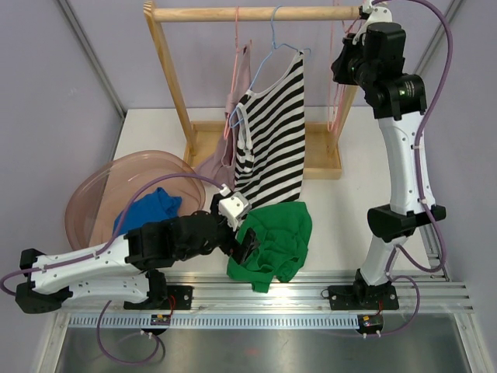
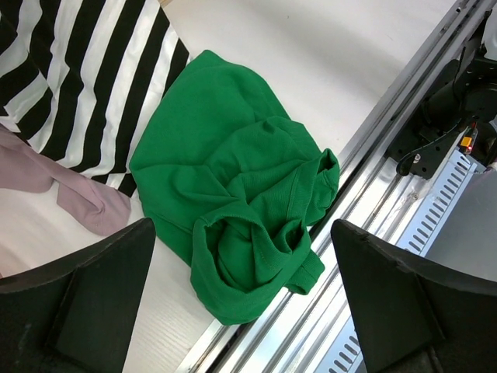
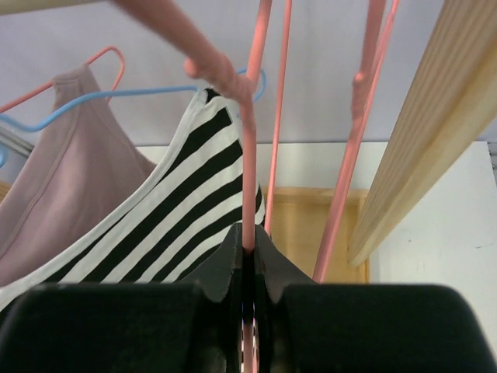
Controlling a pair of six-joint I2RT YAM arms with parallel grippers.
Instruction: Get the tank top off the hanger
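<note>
The green tank top (image 1: 273,237) lies crumpled on the desk (image 1: 342,210), near the front edge and off any hanger, with its near hem reaching the metal rail (image 1: 311,291) in front. The left claw (image 2: 244,303) hangs just above it with its jaws spread wide and nothing between them. Far to the right, up at the wooden rack (image 1: 248,13), the right claw (image 3: 249,260) is pinched tight on the thin wire of a bare pink hanger (image 3: 250,155). For this garment the work looks all but done, and the step in hand is probably to get both arms clear. The left arm should rise straight up before it swings away, so no finger drags the loose cloth off the front edge. The right arm should check that the hanger's hook sits on the rack, then open gently, because a quick release could set it swinging into the striped tank top (image 1: 272,132) just to its left. That striped top and the mauve one (image 1: 233,101) beyond it both hang on the rack. If they count too, the striped one is the nearer and easier to reach.
</note>
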